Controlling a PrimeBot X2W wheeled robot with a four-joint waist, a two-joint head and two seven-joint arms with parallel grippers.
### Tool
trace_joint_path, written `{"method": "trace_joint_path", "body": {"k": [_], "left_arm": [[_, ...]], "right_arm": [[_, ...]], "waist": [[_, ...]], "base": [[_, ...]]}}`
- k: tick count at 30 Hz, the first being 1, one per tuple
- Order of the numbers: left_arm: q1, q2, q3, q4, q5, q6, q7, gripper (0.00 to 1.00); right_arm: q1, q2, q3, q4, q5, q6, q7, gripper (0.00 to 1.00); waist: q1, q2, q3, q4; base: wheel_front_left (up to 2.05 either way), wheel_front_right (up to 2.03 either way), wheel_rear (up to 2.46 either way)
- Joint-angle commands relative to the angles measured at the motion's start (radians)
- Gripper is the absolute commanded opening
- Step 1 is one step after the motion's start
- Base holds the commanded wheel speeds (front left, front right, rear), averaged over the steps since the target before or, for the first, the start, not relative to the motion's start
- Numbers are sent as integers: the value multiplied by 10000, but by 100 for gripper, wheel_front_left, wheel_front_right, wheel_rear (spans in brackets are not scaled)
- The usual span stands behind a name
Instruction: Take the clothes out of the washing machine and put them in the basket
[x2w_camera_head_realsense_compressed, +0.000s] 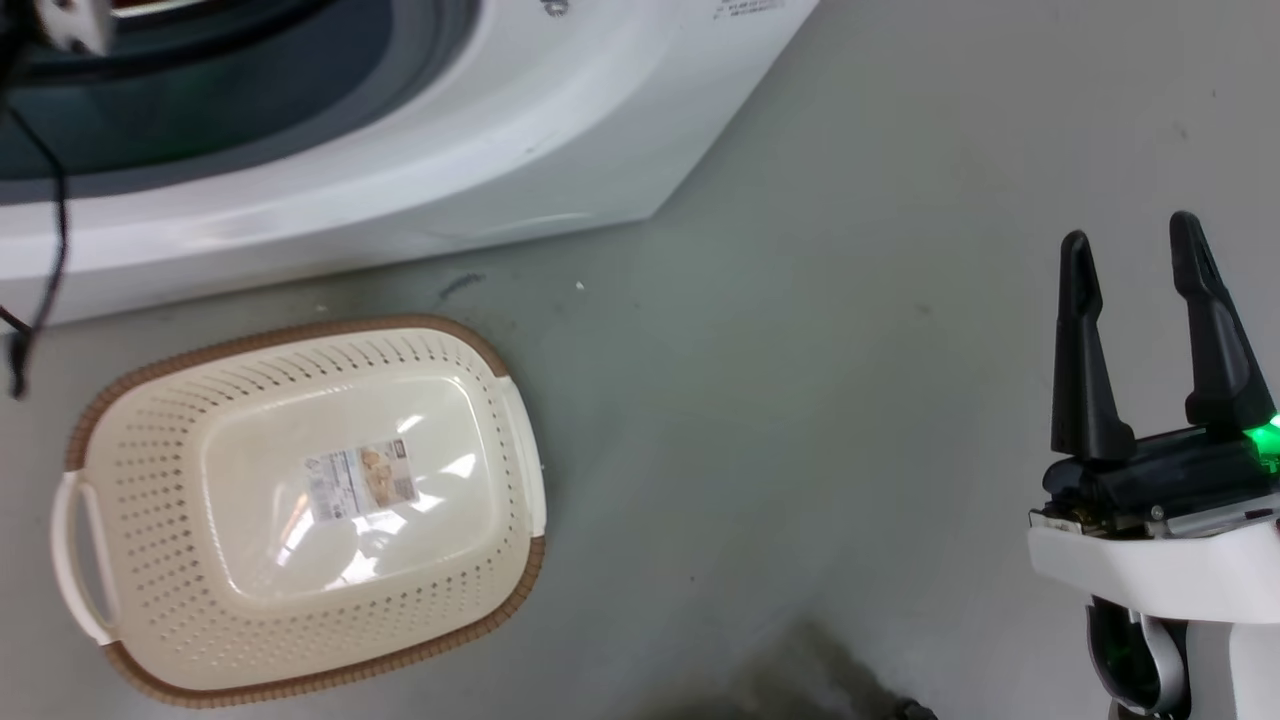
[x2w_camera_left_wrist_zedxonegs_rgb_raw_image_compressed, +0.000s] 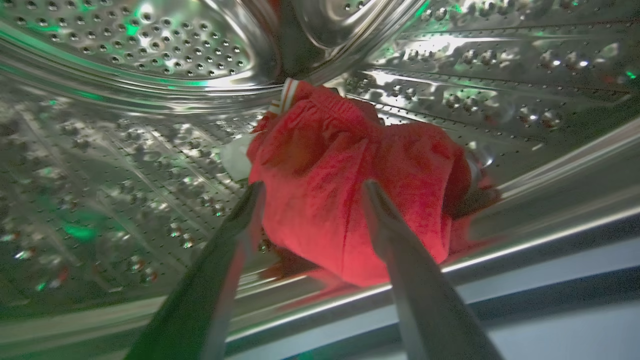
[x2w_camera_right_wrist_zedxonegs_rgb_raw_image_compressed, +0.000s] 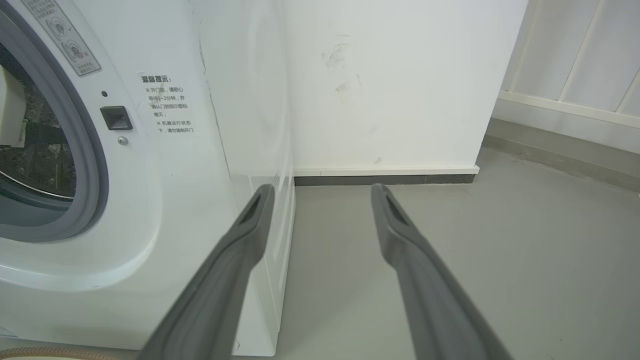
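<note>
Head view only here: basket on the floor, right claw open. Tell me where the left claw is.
Observer: Left claw is inside the steel drum, open, tips showing over the red clothes; contact unclear.
Operator: Say how the clothes lie.
Observer: Bunched near the drum's front lip, white striped cuff at the far end.
Operator: Now the right wrist view.
Observer: Right claw points past the washing machine toward a white wall.

The basket (x2w_camera_head_realsense_compressed: 140, 480) sits on the floor (x2w_camera_head_realsense_compressed: 800, 400) at near left, the washing machine (x2w_camera_head_realsense_compressed: 450, 150) just behind it, the clothes (x2w_camera_left_wrist_zedxonegs_rgb_raw_image_compressed: 330, 185) in its drum (x2w_camera_left_wrist_zedxonegs_rgb_raw_image_compressed: 125, 165).
</note>
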Motion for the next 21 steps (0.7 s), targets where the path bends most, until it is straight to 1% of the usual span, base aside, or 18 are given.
{"method": "trace_joint_path", "body": {"k": [1,6,12,18,21], "left_arm": [[-315,153,-137,-65,-228,5,335,100],[-1323,656,-649,-304,-879,4,1660,100],[-2111,983,-1008,-328,-1266,4,2854,100],[-2815,1068,-1088,-108,-1549,16,3874,100],[-3197,1037,-982,184,-1745,162,4641,100]], "right_arm": [[-221,7,34,-90,107,-3,-21,100],[-459,8,109,-269,324,-3,-21,100],[-653,7,237,-386,480,-3,-21,100],[-815,7,296,-527,550,-3,-21,100],[-821,7,340,-574,581,-3,-21,100]], "waist": [[-2,0,514,-252],[-2,0,1175,-448],[-2,0,1660,-628],[-2,0,2098,-818],[-2,0,2314,-923]], "base": [[0,0,0],[0,0,0],[0,0,0],[0,0,0],[0,0,0]]}}
